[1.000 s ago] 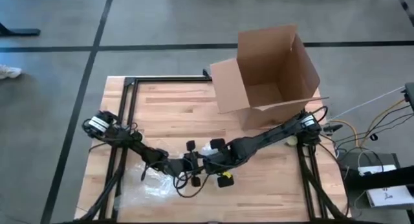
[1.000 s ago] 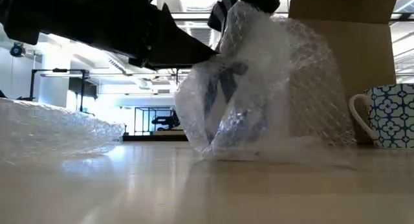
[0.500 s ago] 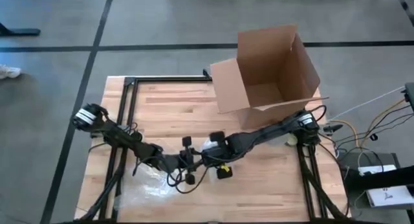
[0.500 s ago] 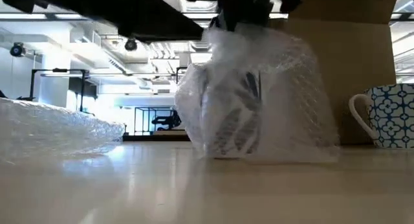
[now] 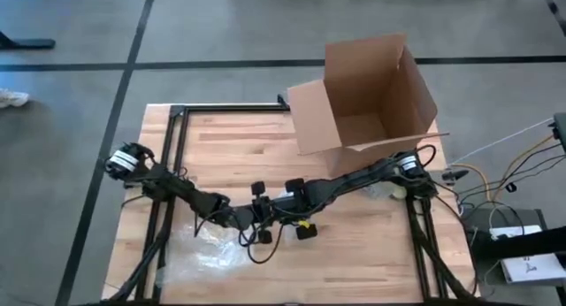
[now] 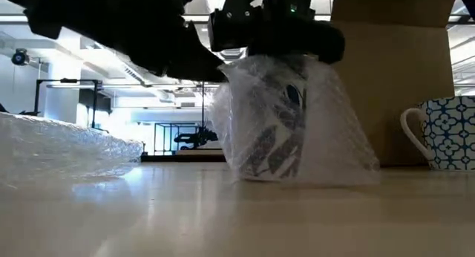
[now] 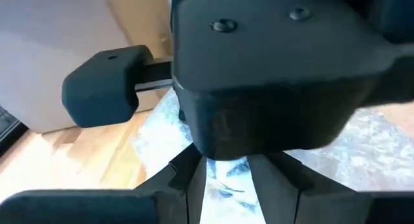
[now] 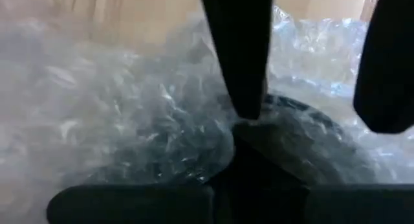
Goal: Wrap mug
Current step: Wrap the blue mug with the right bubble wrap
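a mug (image 6: 276, 134) swathed in bubble wrap (image 6: 338, 149) stands upright on the counter (image 5: 230, 142), centre of the low view, just below centre in the high view. both arms meet over it: the left gripper (image 5: 258, 222) and the right gripper (image 5: 292, 200) press in at its top. whether either pair of fingers is open or closed cannot be told. a second patterned mug (image 6: 444, 132) stands at right, a loose sheet (image 6: 63, 149) at left, a box (image 5: 367, 98) behind.
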Tool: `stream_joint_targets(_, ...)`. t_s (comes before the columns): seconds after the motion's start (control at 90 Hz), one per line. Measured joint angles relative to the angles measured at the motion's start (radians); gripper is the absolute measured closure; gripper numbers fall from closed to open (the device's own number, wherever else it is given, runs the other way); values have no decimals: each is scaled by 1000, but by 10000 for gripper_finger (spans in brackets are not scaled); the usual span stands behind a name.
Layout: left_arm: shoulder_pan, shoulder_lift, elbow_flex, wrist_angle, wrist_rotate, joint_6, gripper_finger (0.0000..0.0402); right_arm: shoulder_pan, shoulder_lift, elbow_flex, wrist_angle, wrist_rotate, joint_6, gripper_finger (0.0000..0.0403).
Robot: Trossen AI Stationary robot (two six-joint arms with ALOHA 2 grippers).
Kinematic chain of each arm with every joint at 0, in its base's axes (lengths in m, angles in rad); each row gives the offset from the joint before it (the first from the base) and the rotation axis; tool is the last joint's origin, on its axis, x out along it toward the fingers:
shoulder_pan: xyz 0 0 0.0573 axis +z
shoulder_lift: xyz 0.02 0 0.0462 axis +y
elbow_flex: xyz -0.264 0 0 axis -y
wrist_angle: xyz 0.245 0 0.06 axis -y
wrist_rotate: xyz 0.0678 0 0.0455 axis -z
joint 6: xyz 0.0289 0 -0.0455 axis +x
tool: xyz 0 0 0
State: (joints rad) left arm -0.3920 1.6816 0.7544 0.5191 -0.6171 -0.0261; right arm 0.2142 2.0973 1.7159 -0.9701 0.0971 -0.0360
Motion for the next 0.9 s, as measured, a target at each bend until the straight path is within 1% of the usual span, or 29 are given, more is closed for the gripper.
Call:
stream_joint_targets(0.178,15,4,0,13,0,-2,300,0,-24,26,-13,5,-5,403)
stream_joint_targets(0.533,20,4,0,10,0,-14,299,2,-119,30,-33,8,15,403)
stream_joint_targets(0.7,20,4,1,5,0,-19,302,14,-181,30,-142,9,68,403)
stream_joint_targets(0.822,21,4,1,4,0,-19,299,55,-222,28,-251,8,132,403)
stream_joint_targets(0.9,21,0,1,1,1,-18,297,86,-233,3,-290,5,184,403)
